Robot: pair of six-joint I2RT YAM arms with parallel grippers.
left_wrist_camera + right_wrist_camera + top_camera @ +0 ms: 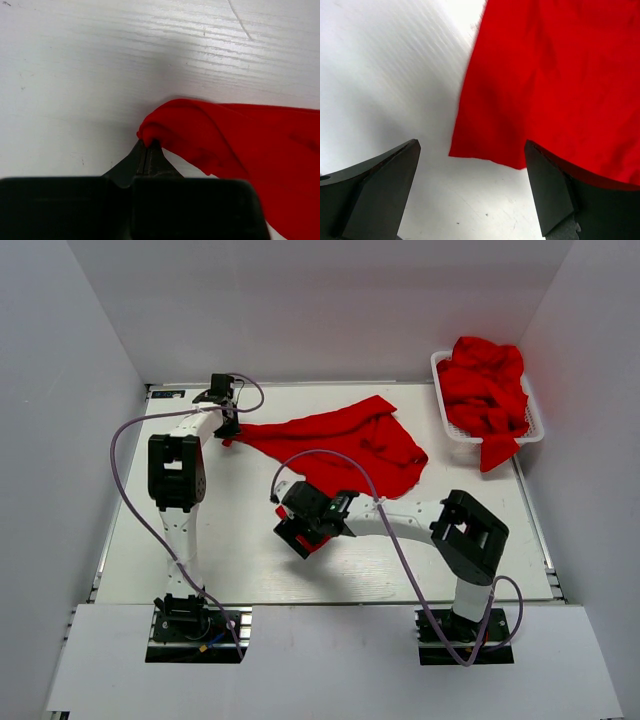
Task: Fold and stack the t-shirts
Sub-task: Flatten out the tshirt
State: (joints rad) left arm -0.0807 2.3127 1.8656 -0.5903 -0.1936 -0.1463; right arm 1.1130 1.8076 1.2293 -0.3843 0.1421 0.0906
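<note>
Black fingers (pixel 380 185) of the right gripper (pixel 471 145) are standing wide apart at the bottom of the right wrist view, holding nothing. Between them a hem corner of a red t-shirt (pixel 560 75) is lying flat on the white table (pixel 380 75). The right-hand finger is overlapping the cloth in the picture, though contact cannot be told. At the lower middle of the left wrist view, the left gripper (pixel 147 145) is pinching shut on a bunched tip of the same shirt, with the fabric trailing off to the right edge. Only the top view is showing the whole garment, lying crumpled across the upper middle of the table, with the left gripper at its left end and the right gripper hovering by its lower edge near the frame centre. That view alone is also showing the white mesh basket (pixel 438 390) at the upper right, holding a heap of red t-shirts (pixel 485 390), one draping over its near rim
</note>
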